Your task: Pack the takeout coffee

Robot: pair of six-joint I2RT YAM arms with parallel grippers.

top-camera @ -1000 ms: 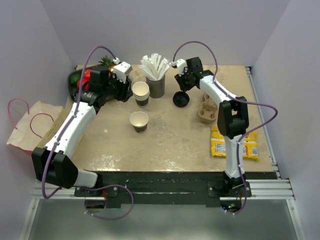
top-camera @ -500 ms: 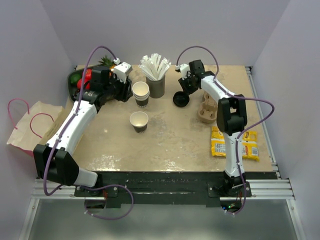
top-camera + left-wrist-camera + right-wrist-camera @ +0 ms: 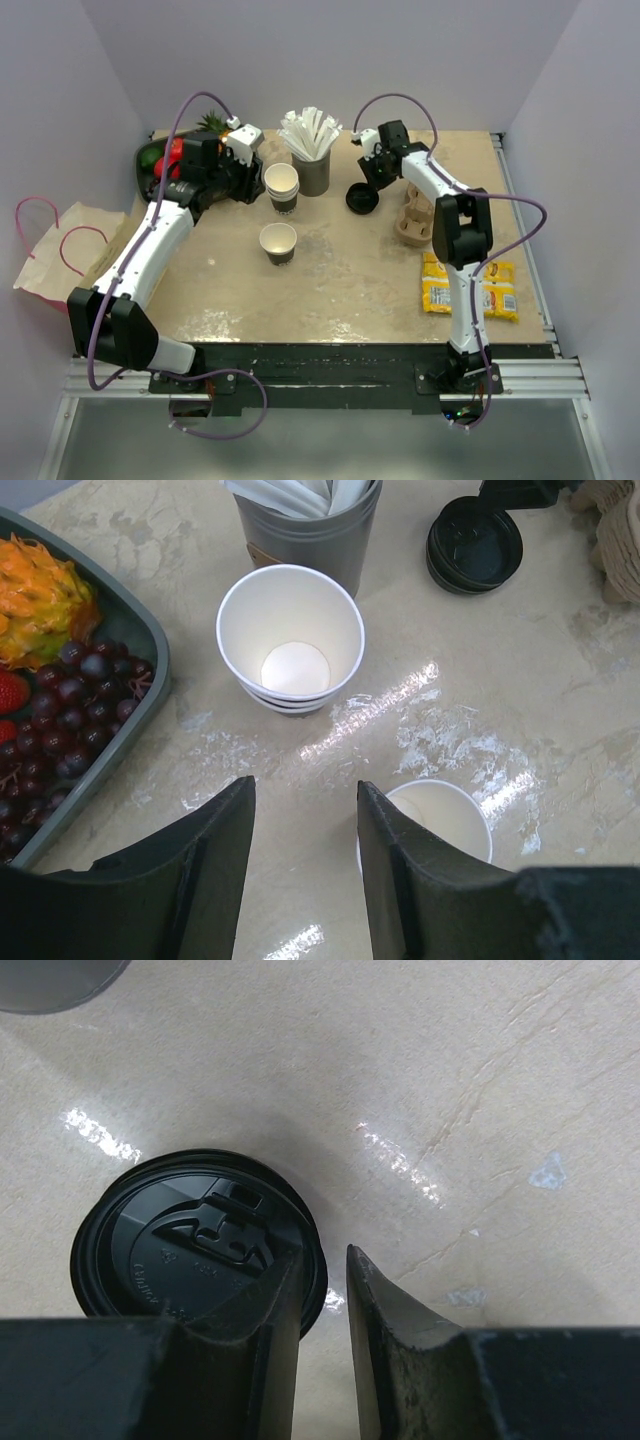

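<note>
Rim of the black lid (image 3: 190, 1240) sits between narrow jaws of the right tool (image 3: 325, 1260); left tool (image 3: 305, 790) is partly open, empty.

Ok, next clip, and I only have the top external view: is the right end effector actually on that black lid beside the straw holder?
Observer: In the right wrist view, the right end effector straddles the edge of the black lid, one finger over the lid, the other over bare table.
Operator: Clamped on it?
Observer: Not visibly; a sliver of table shows between the rim and the outer finger.
Operator: And the left one?
Observer: In the left wrist view, the left end effector is open and empty, above the table between the stacked cups and the single cup.
</note>
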